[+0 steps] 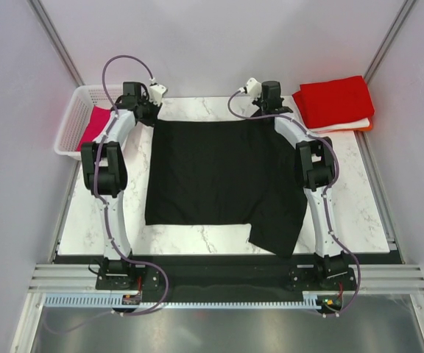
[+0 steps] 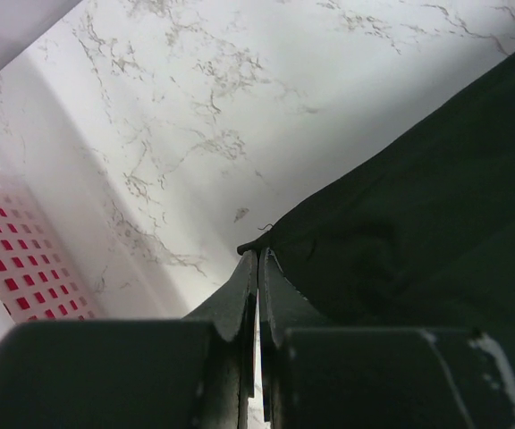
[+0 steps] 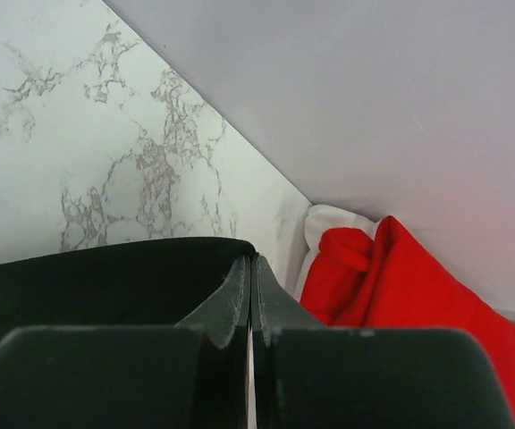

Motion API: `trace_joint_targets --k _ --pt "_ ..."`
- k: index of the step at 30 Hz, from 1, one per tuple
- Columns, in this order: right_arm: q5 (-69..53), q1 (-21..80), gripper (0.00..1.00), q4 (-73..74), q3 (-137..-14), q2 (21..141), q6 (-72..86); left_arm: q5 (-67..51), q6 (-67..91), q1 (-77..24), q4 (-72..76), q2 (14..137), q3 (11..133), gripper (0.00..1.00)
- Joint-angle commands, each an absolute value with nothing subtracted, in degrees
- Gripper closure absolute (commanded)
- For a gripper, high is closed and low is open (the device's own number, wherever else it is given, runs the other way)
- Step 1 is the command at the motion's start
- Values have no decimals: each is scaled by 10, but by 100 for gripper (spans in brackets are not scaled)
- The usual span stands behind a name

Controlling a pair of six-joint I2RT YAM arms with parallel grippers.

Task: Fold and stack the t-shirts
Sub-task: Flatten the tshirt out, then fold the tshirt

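A black t-shirt [image 1: 219, 173] lies spread on the marble table, with one part hanging toward the near edge at the right. My left gripper [image 1: 155, 118] is shut on its far left corner [image 2: 266, 239], and the cloth meets the closed tips of the left gripper [image 2: 257, 256]. My right gripper [image 1: 271, 114] is shut on the far right corner, where the black edge [image 3: 105, 268] curls up to the closed tips of the right gripper [image 3: 251, 260]. Folded t-shirts are stacked at the far right, a red one [image 1: 335, 101] on top with white and orange edges under it.
A white lattice basket [image 1: 71, 125] stands on the table's far left corner and holds a magenta shirt [image 1: 96, 125]. The red stack [image 3: 392, 277] lies close to the right of my right gripper. Walls enclose the table at the back and both sides.
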State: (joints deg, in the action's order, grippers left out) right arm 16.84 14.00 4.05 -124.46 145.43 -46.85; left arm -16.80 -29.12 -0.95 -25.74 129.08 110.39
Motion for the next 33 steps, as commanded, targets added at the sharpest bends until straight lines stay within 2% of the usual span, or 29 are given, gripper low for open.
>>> trace_joint_targets --k 1,5,17,23,33 --pt "184 140 100 -11 -1276 1468 -478 -147 -278 -9 -231 1305 1144 98" --pt "191 140 100 -3 -1256 1434 -477 -151 -273 -8 -234 1284 1139 98" --pt "205 142 100 -1 -970 1191 -504 -214 -325 -4 -240 1155 1030 98" --pt "211 142 100 -1 -907 1141 -513 -221 -352 -4 -242 1129 991 98" --pt "215 146 100 110 -869 1065 -478 -236 -369 -5 -248 1094 945 98"
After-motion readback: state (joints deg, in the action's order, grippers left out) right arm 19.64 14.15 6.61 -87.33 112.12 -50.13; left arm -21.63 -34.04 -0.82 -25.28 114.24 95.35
